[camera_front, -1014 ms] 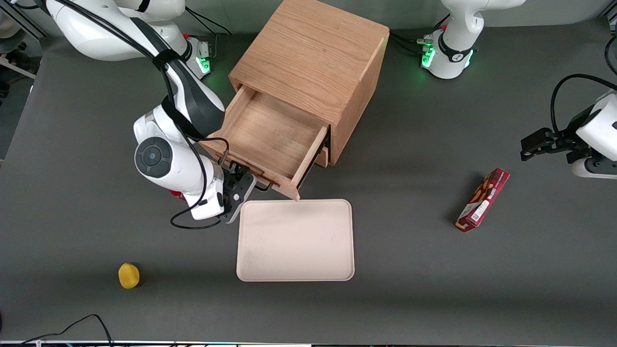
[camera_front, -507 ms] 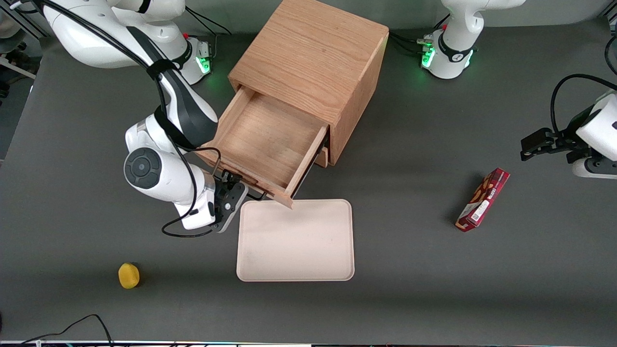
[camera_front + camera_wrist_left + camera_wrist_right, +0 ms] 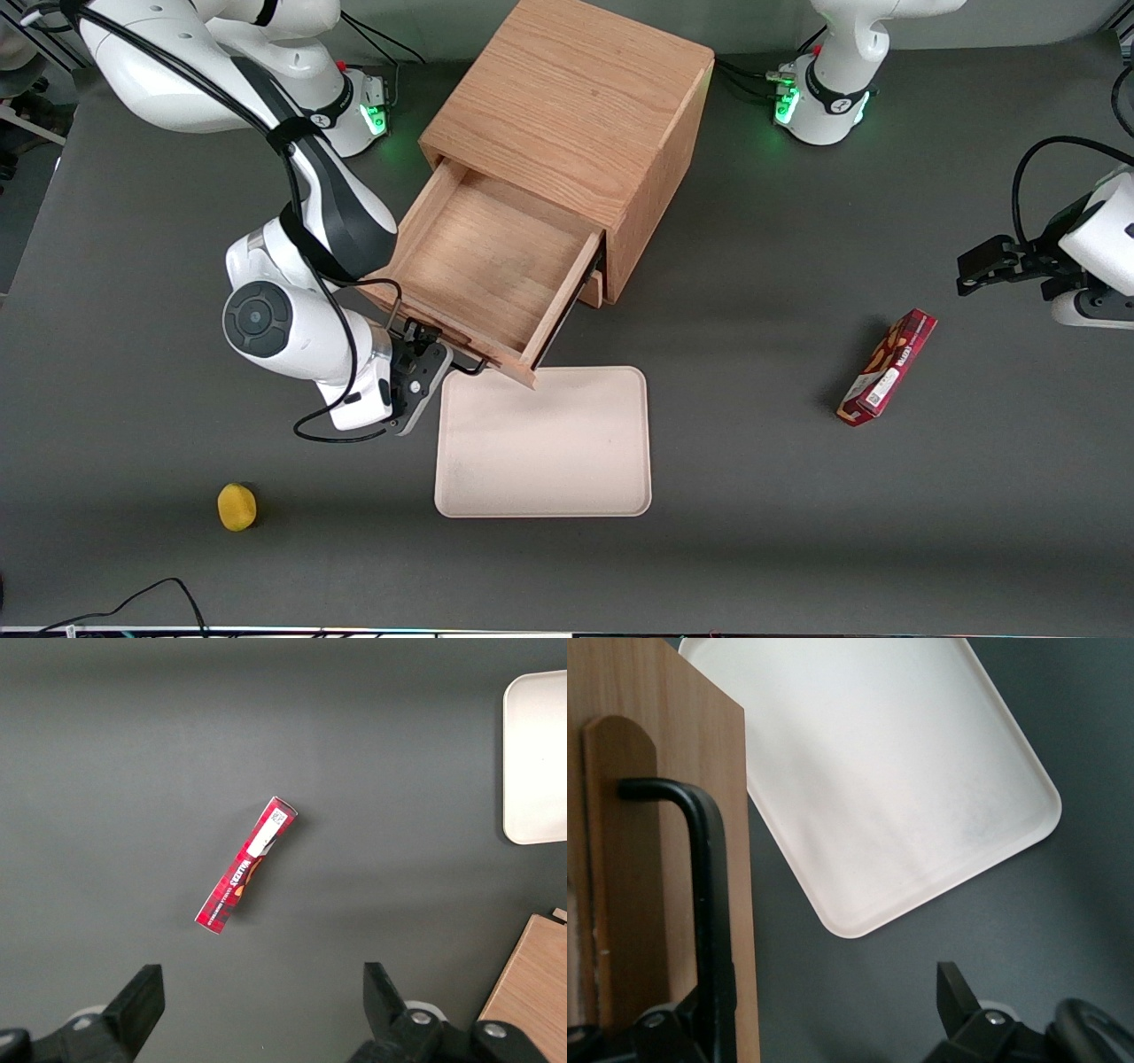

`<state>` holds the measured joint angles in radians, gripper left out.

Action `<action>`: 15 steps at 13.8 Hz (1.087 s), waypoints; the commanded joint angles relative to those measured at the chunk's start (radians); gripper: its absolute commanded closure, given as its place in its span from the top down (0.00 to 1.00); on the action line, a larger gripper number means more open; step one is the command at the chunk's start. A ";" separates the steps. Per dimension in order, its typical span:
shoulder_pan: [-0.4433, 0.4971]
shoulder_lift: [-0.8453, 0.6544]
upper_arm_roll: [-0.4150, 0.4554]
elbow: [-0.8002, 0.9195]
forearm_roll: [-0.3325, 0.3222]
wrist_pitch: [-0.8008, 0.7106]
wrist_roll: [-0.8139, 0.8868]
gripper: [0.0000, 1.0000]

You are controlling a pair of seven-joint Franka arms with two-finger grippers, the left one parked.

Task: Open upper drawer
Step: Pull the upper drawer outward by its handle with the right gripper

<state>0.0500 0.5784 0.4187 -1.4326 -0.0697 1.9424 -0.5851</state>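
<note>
- Pale tray [image 3: 543, 443] lies flat on the grey surface [image 3: 797, 532], nearest my camera.
- My claw [image 3: 434, 350] sits at the black handle [image 3: 709, 904], fingers spread wide.
- Upper drawer [image 3: 487, 261] stands pulled out of the oak cabinet [image 3: 576, 97].

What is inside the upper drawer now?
The upper drawer stands pulled well out, showing only a bare wooden floor. The part nearest the cabinet is covered by its top. The hand sits at the handle.
</note>
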 commanded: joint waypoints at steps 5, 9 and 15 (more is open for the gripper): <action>0.002 0.054 0.002 0.069 -0.039 -0.030 -0.048 1.00; 0.002 0.054 0.002 0.098 -0.036 -0.056 -0.047 1.00; 0.013 0.038 0.008 0.153 -0.024 -0.172 -0.036 1.00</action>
<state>0.0524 0.6064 0.4233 -1.3335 -0.0757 1.8246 -0.6123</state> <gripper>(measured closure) 0.000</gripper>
